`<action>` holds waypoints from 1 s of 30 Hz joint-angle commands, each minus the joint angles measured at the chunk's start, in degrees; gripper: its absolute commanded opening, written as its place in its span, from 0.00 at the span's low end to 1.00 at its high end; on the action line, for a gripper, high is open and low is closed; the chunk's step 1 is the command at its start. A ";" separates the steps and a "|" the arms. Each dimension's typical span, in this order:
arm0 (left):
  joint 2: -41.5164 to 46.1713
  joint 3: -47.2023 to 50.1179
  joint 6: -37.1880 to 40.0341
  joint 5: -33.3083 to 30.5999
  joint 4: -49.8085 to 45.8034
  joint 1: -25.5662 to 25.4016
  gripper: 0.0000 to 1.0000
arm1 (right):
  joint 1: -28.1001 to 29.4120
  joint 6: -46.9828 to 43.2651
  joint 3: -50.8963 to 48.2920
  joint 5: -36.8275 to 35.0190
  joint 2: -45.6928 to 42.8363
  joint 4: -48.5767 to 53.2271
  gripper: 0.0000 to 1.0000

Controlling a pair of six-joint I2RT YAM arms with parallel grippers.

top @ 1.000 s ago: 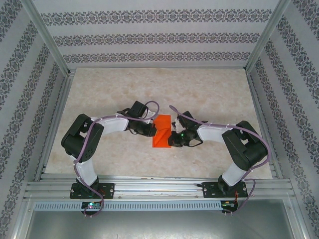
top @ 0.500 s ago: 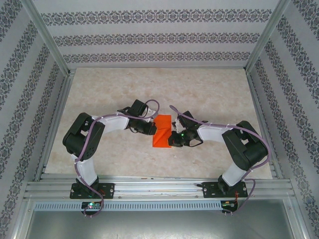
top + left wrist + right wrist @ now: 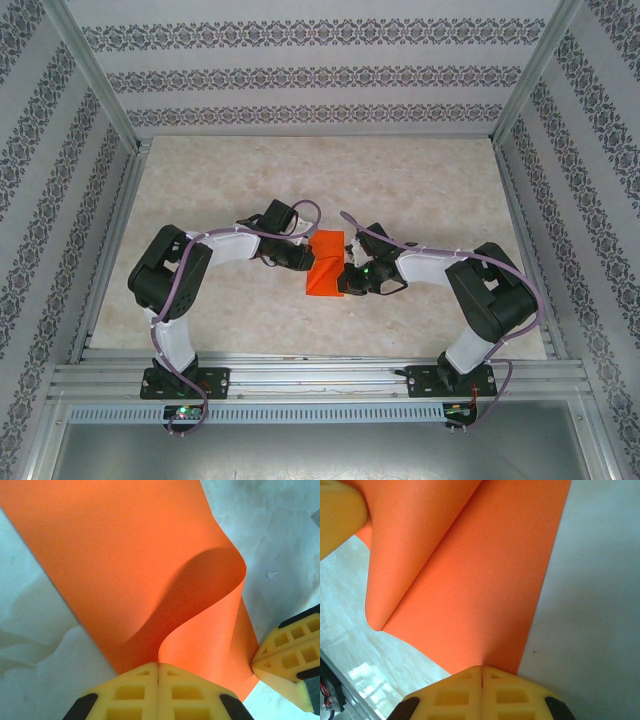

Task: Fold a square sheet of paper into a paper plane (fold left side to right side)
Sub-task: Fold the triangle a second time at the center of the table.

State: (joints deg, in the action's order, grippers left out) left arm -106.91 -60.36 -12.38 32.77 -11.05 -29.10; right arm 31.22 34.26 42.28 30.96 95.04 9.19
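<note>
The square sheet of paper [image 3: 326,268] is bright orange and lies mid-table between both arms. My left gripper [image 3: 305,262] is at its left edge, and in the left wrist view it [image 3: 159,666] is shut on that edge. From there the paper [image 3: 125,555] rises in a curled flap. My right gripper [image 3: 346,275] sits at the sheet's right side. In the right wrist view it [image 3: 482,670] is shut, tips resting on the flat paper [image 3: 470,580] near its edge. Each wrist view catches the other gripper's yellow fingers [image 3: 285,652], [image 3: 337,510].
The beige marbled table [image 3: 420,180] stretches behind and beside the paper. Metal frame rails [image 3: 320,375] run along the near edge, with patterned walls on three sides. Purple cables loop over both arms.
The left arm has edged slightly to the right with the paper's edge. The right arm has not visibly moved.
</note>
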 commanded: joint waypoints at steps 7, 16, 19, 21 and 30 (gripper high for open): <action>-1.99 -1.23 0.78 -0.08 2.08 0.92 0.00 | -0.64 -0.86 -0.27 -1.34 0.96 3.03 0.00; -3.50 -0.67 1.18 -0.87 2.04 0.98 0.00 | -0.94 -0.36 -0.05 -0.15 -0.21 2.45 0.00; -3.77 -0.28 1.29 -1.01 2.00 0.97 0.00 | -1.25 0.72 -0.01 1.56 -2.37 0.68 0.03; -3.83 0.03 1.31 -0.98 1.98 0.98 0.00 | -1.54 1.86 -0.01 2.98 -4.02 -1.07 0.06; -3.96 0.45 1.13 -0.89 2.21 0.89 0.00 | -0.24 8.44 -0.82 4.69 -4.78 -15.01 0.00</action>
State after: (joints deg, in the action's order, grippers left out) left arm -108.95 -60.53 -12.36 33.04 -9.32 -29.08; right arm 29.78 39.75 42.00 35.00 89.80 0.71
